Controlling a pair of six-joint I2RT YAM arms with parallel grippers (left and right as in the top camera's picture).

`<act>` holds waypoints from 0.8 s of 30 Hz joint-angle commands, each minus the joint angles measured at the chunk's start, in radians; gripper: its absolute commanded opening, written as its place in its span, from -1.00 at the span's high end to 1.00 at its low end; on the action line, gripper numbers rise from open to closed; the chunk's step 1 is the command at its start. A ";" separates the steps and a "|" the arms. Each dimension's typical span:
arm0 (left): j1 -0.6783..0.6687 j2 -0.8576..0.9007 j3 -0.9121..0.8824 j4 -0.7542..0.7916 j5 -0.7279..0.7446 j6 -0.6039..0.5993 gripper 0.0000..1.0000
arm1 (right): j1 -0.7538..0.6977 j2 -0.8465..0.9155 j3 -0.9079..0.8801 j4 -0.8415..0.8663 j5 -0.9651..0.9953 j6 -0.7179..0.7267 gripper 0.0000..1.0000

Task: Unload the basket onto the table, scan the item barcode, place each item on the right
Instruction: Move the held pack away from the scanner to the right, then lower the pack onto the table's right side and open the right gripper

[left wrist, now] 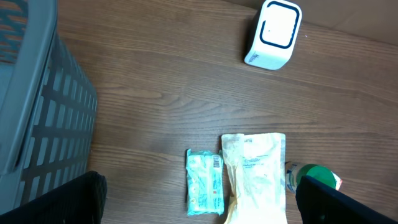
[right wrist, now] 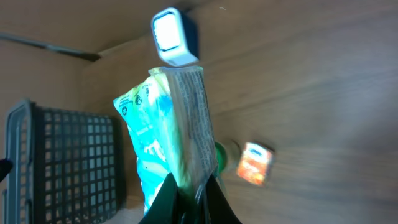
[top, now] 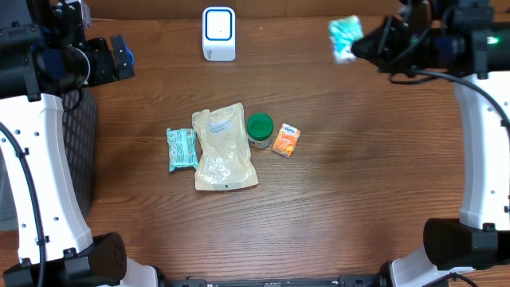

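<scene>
The left gripper (top: pixel 119 56) hangs with its fingers spread wide and nothing between them, the dark mesh basket (top: pixel 80 151) just below and beside it. Ahead of it on the bench (top: pixel 358 199) a row of goods lies waiting: a teal wipes pack (top: pixel 182 149), touching a beige pouch (top: pixel 225 149), then a green-lidded jar (top: pixel 260 127) and a small orange box (top: pixel 286 141). The white scanner (top: pixel 219 33) stands beyond the row, apart from it. Further right, the right gripper (top: pixel 368 44) is pressed together on the lower edge of a teal-and-white packet (top: pixel 344 36), holding it upright in the air, well clear of the bench. In the wrist view the scanner sits straight ahead of this gripper, past the packet's top. The step in hand looks like clearing away: item lifted, moving right, away from the reader. Next, the packet likely needs carrying further right, away from the scanner, and letting go; which panel bears the code I cannot tell
</scene>
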 commanded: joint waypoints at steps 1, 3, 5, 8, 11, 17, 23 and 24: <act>-0.007 -0.001 -0.003 0.002 0.008 0.022 -0.99 | -0.049 -0.031 0.001 -0.043 -0.020 -0.074 0.92; -0.007 -0.001 -0.003 0.002 0.008 0.022 -0.99 | -0.077 -0.030 -0.016 -0.069 -0.008 -0.100 0.92; -0.007 -0.001 -0.003 0.002 0.008 0.022 -0.99 | -0.097 -0.028 -0.042 -0.079 0.014 -0.110 0.92; -0.007 -0.001 -0.003 0.002 0.008 0.023 -0.99 | -0.123 -0.027 -0.111 -0.069 0.029 -0.121 0.92; -0.007 -0.001 -0.003 0.002 0.008 0.023 -0.99 | -0.145 -0.027 -0.196 -0.036 0.029 -0.126 0.92; -0.007 -0.001 -0.003 0.002 0.008 0.022 -0.99 | -0.183 -0.027 -0.380 0.072 0.026 -0.125 0.92; -0.007 -0.001 -0.003 0.002 0.008 0.022 -0.99 | -0.230 -0.026 -0.547 0.185 0.026 -0.125 0.92; -0.007 -0.001 -0.003 0.002 0.008 0.022 -0.99 | -0.238 -0.026 -0.575 0.206 0.026 -0.125 0.92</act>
